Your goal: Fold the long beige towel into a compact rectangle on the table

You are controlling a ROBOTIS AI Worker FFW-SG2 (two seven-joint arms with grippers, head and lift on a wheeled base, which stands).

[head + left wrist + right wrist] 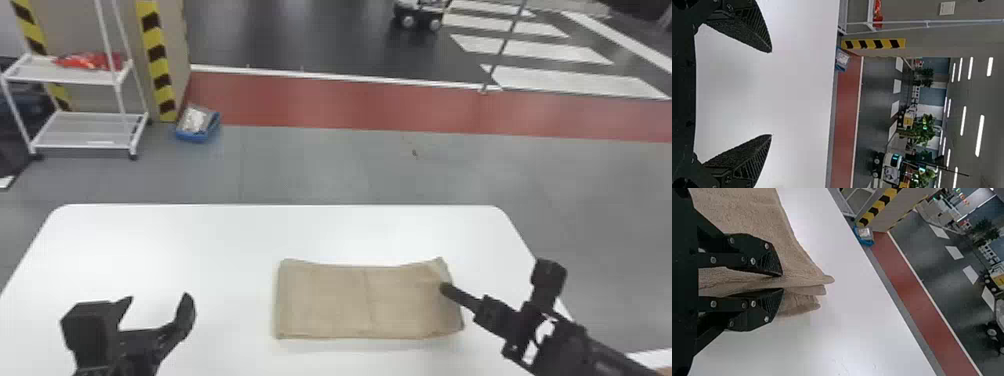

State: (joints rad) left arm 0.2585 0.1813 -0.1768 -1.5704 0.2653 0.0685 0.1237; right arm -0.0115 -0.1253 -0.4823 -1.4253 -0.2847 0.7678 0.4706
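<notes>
- Spanning the foreground: white, round-cornered table (pixel 150 240).
- Rectangular, folded beige cloth towel (pixel 340 300), right of table centre.
- Black two-fingered left gripper (pixel 159 297), fingers apart, left of towel.
- Black two-fingered right gripper (pixel 444 288), opening around towel's right edge.

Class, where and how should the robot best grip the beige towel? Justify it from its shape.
Probably the towel's right short edge, coming from the right: its layers fan apart there, giving fingers a raised fold to pinch.

Workshop: hazard stripes (pixel 159 65), floor markings (pixel 572 81)
</notes>
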